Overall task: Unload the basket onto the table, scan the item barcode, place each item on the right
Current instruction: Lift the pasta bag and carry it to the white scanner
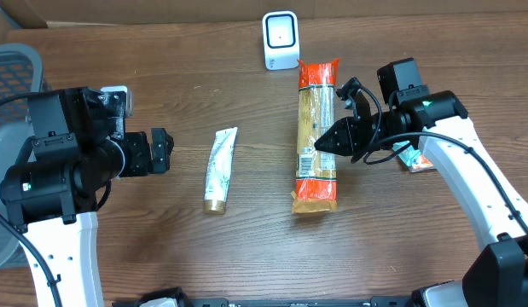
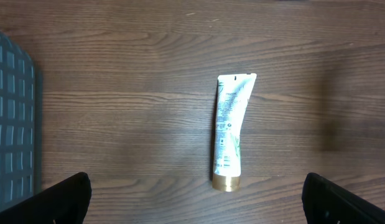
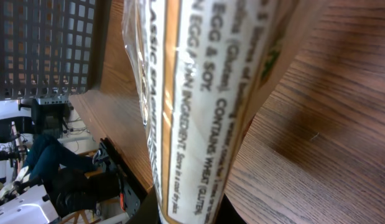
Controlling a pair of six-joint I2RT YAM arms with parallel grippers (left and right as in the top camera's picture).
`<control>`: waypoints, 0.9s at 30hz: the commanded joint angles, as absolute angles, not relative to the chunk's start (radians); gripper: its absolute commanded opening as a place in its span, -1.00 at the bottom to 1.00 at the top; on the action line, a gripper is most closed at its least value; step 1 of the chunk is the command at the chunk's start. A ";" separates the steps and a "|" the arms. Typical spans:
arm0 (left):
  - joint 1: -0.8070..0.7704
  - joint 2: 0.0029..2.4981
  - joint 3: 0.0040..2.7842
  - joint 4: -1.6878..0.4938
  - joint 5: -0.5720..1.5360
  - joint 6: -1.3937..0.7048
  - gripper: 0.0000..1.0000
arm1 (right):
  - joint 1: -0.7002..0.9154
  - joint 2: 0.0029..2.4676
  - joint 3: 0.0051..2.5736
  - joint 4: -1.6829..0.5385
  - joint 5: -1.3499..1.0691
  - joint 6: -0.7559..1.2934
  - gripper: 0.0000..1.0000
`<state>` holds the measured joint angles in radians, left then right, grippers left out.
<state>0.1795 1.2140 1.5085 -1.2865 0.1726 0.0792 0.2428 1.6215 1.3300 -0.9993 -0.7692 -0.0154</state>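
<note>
A long orange and tan spaghetti packet (image 1: 317, 136) is held up in the air right of centre. My right gripper (image 1: 330, 141) is shut on its right edge about halfway along. In the right wrist view the packet (image 3: 204, 93) fills the middle, with a dark finger on each side of it at the bottom, where my right gripper (image 3: 191, 213) pinches it. A white scanner (image 1: 281, 40) stands at the back, just beyond the packet's far end. My left gripper (image 1: 165, 151) hangs open and empty left of a white tube with a gold cap (image 1: 219, 169); the left wrist view also shows the tube (image 2: 229, 130).
A small orange and white item (image 1: 414, 160) lies under the right arm. A grey mesh basket (image 1: 12, 72) sits off the table's left edge. Bare wood lies along the table's front.
</note>
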 commanded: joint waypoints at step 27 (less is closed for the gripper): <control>0.184 1.217 1.525 -1.283 0.184 0.090 1.00 | 0.239 1.590 1.365 -1.002 -0.801 -0.023 -0.93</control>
